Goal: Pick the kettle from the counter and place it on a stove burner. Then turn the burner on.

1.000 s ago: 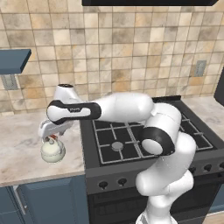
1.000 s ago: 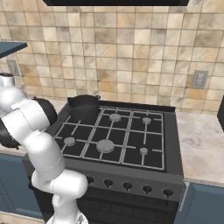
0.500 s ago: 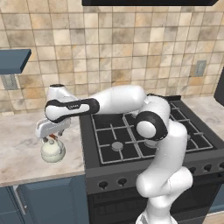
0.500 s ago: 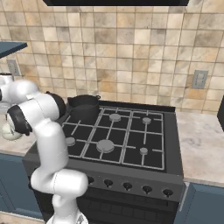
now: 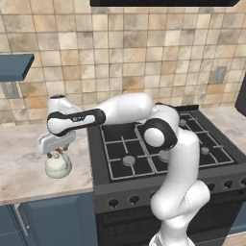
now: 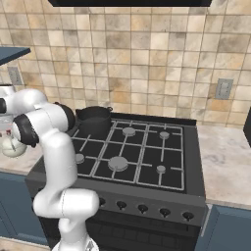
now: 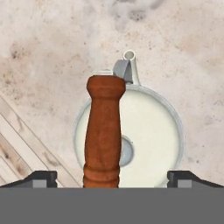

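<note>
Hand view: claw point(image 7: 112, 177) above kettle point(image 7: 131, 131)

A home kitchen: a black gas stove point(image 6: 139, 152) stands between beige stone counters point(image 5: 21, 163) over dark blue cabinets point(image 5: 53, 218), with a tan tiled wall point(image 6: 147, 63) behind it.

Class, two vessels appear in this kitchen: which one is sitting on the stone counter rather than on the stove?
The small cream-white kettle with the orange-red handle: it rests on the beige counter beneath the gripper, whereas the dark grey pot stands on the black stove's grate.
</note>
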Controlling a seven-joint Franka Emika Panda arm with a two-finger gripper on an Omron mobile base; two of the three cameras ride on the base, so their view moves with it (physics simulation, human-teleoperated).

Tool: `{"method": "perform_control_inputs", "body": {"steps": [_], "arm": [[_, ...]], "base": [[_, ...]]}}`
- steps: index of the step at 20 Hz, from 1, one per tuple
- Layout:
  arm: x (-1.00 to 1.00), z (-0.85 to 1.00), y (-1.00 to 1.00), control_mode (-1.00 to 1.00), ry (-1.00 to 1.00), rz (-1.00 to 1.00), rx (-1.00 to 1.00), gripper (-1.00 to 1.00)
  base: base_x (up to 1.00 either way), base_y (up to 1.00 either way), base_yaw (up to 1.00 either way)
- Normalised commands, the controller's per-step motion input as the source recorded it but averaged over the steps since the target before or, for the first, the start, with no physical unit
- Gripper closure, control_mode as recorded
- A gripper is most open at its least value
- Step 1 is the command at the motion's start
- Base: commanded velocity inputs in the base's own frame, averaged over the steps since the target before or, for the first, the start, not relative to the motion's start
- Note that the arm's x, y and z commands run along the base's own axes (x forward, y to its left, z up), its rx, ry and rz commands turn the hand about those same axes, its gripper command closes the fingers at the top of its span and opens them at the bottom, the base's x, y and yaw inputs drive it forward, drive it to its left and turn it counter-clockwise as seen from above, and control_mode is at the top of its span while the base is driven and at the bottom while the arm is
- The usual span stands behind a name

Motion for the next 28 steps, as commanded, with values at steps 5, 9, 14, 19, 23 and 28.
{"method": "perform_control_inputs", "body": {"steps": [5, 9, 14, 19, 23, 28], "arm": [[0.00, -0.07, 0.00, -1.00, 0.00, 0.00, -0.02, 1.00], [0.00, 0.00, 0.00, -1.00, 0.00, 0.00, 0.00, 1.00], [0.00, 0.00, 0.00, -1.00, 0.00, 0.00, 0.00, 1.00], [-0.04, 0.01, -0.15, -1.00, -0.02, 0.00, 0.00, 1.00], [-0.23, 0.06, -0.59, -1.00, 0.00, 0.00, 0.00, 1.00], [-0.14, 0.29, -0.69, -1.00, 0.00, -0.07, 0.01, 1.00]], "base": [[0.00, 0.00, 0.00], [0.00, 0.00, 0.00], [0.00, 0.00, 0.00], [0.00, 0.00, 0.00], [0.00, 0.00, 0.00], [0.00, 0.00, 0.00]]}}
